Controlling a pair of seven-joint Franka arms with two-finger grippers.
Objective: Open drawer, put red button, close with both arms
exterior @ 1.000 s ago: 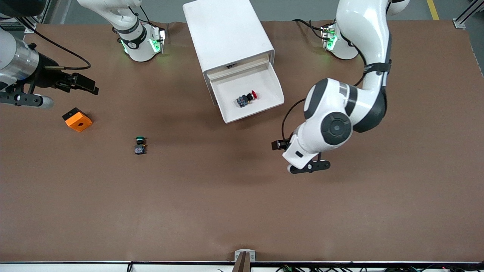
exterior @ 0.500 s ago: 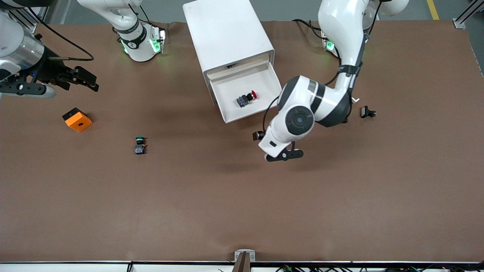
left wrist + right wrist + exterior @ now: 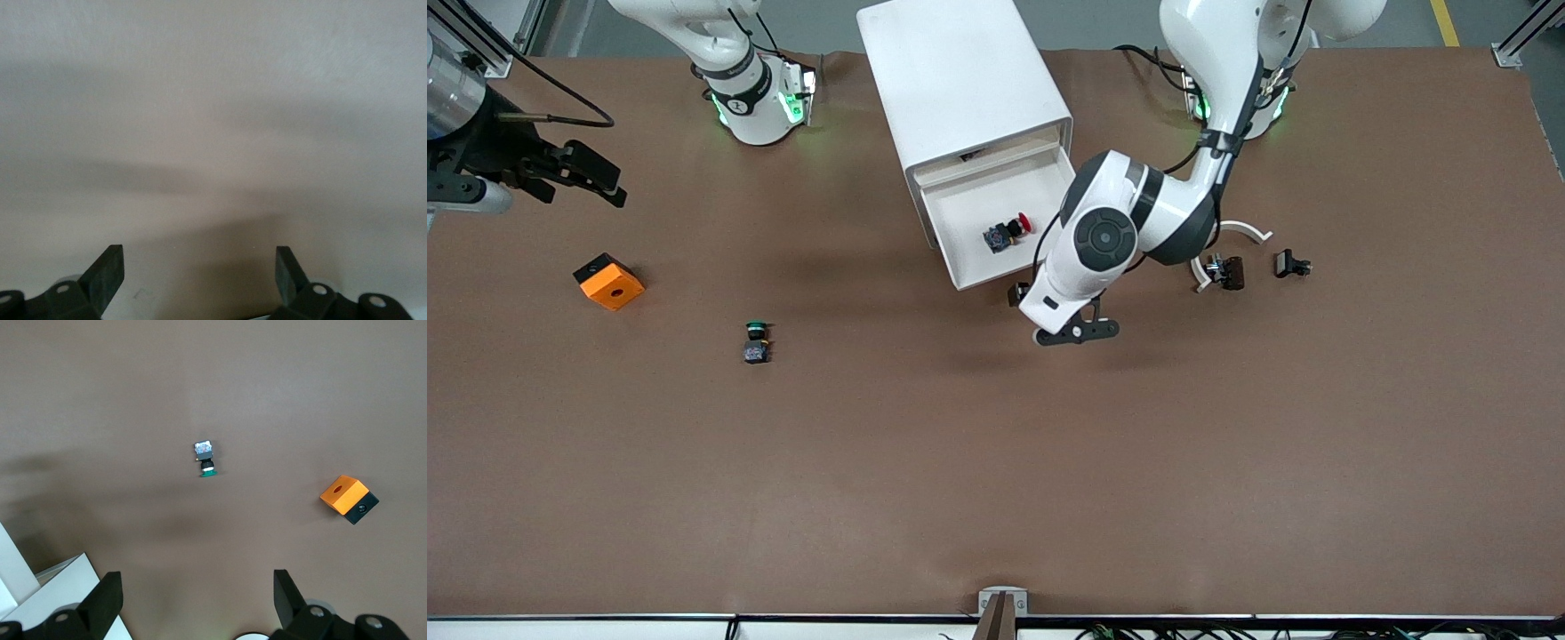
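Brown table (image 3: pixel 996 480) lies under both gaping grippers, left gripper (image 3: pixel 199 277) and right gripper (image 3: pixel 197 600).

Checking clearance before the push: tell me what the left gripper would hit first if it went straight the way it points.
Judging by its wrist view, the open left gripper faces only the bare brown table top. Depth is unclear; nothing else shows.

The left gripper (image 3: pixel 1060 322) has swung in beside the drawer (image 3: pixel 1005 233) front (right gripper (image 3: pixel 534 178) rose).
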